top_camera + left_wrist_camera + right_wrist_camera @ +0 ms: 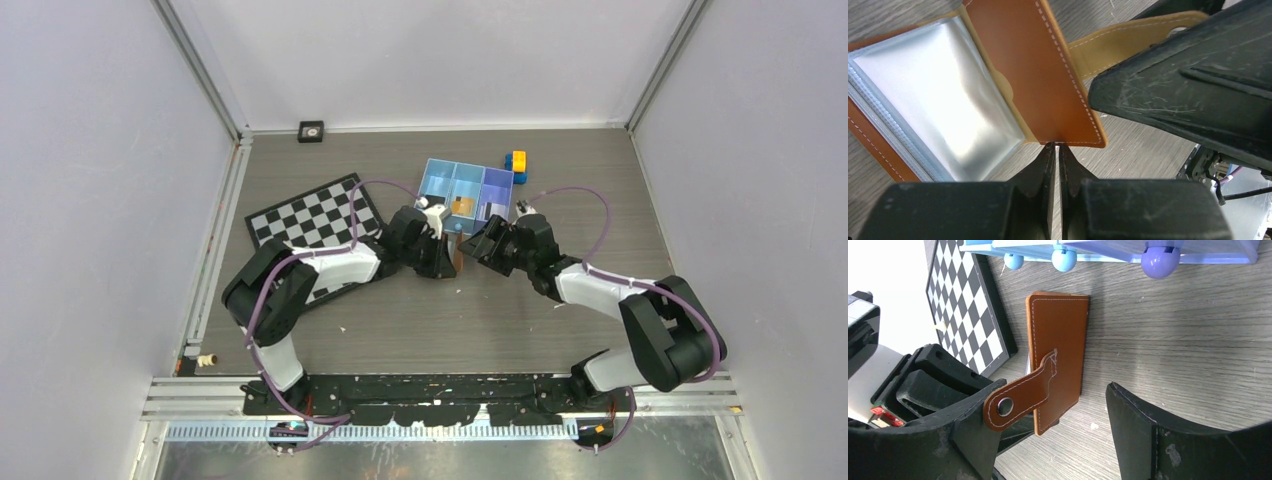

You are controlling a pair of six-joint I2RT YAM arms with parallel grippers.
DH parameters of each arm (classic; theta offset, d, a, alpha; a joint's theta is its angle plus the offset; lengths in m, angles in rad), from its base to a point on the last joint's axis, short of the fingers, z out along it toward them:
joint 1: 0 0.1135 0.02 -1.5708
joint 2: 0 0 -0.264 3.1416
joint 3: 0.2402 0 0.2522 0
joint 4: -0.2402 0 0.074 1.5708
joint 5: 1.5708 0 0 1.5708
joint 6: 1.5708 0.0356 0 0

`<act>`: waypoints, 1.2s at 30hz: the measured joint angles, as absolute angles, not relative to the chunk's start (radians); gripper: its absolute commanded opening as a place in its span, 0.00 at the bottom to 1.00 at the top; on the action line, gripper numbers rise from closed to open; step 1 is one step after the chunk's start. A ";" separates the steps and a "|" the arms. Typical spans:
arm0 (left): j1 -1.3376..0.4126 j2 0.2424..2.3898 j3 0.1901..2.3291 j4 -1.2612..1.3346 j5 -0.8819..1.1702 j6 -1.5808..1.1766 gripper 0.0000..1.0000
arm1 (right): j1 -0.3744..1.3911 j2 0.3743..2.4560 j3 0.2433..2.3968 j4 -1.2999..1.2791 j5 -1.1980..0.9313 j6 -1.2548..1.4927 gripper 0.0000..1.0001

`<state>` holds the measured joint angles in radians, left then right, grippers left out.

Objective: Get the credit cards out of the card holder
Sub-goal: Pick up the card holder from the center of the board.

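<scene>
Plainly, the left gripper [1057, 146] is clenched. Its two fingers stand almost together and nip the lower edge of the brown stitched cover of the card holder [1033, 65]. Beside that cover the holder is spread open, showing a stack of clear sleeves [938, 100] with a silver-grey sheen. Whether credit cards sit inside them cannot be told.

The right gripper [1054, 390] is released, its fingers spread wide with the near end of the holder between them. The closing strap [1020, 395], with its metal snap, overlaps the left-hand finger in that wrist view.

Seen from above, the two grippers face each other tip to tip. The holder is held up between them above the table [480, 320], just in front of the blue tray [466, 172].

The left arm [320, 268] is folded sharply above its base. Its forearm reaches right and away across the near corner of the chessboard [310, 215], with the wrist pitched down toward the holder. The right arm [600, 285] mirrors it: its elbel is bent out to the right, and its forearm runs left and away to a wrist tilted down at the same spot.

A yellow-and-blue toy block [518, 165] stands by the far right end of the tray.
</scene>
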<state>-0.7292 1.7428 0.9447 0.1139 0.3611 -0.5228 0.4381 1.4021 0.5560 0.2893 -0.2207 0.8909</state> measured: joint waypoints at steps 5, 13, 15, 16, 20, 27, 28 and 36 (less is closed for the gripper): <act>-0.729 1.759 0.949 0.104 0.363 -0.517 0.08 | 0.439 1.447 0.556 0.299 -0.224 0.894 0.71; -0.729 1.774 0.963 0.097 0.363 -0.516 0.07 | 0.482 1.493 0.598 0.241 -0.187 0.868 0.49; -0.729 1.776 0.965 0.094 0.363 -0.515 0.07 | 0.493 1.493 0.612 0.229 -0.174 0.857 0.36; -0.729 1.776 0.965 0.094 0.363 -0.515 0.07 | 0.496 1.493 0.616 0.225 -0.170 0.854 0.28; -0.729 1.770 0.965 0.084 0.350 -0.515 0.07 | 0.498 1.496 0.627 0.209 -0.162 0.838 0.05; -0.719 1.601 0.888 0.055 0.274 -0.518 0.17 | 0.498 1.515 0.643 0.192 -0.161 0.828 0.00; -0.710 1.567 0.873 0.055 0.263 -0.521 0.20 | 0.498 1.513 0.643 0.192 -0.163 0.824 0.01; -0.486 1.462 0.688 0.237 0.384 -0.680 0.48 | 0.498 1.306 0.562 0.240 -0.212 0.807 0.01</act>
<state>-0.4858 1.4620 0.6880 0.2371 0.3836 -0.6796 0.4976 1.3060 0.5621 0.2401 -0.2123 0.8066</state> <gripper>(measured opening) 0.430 0.052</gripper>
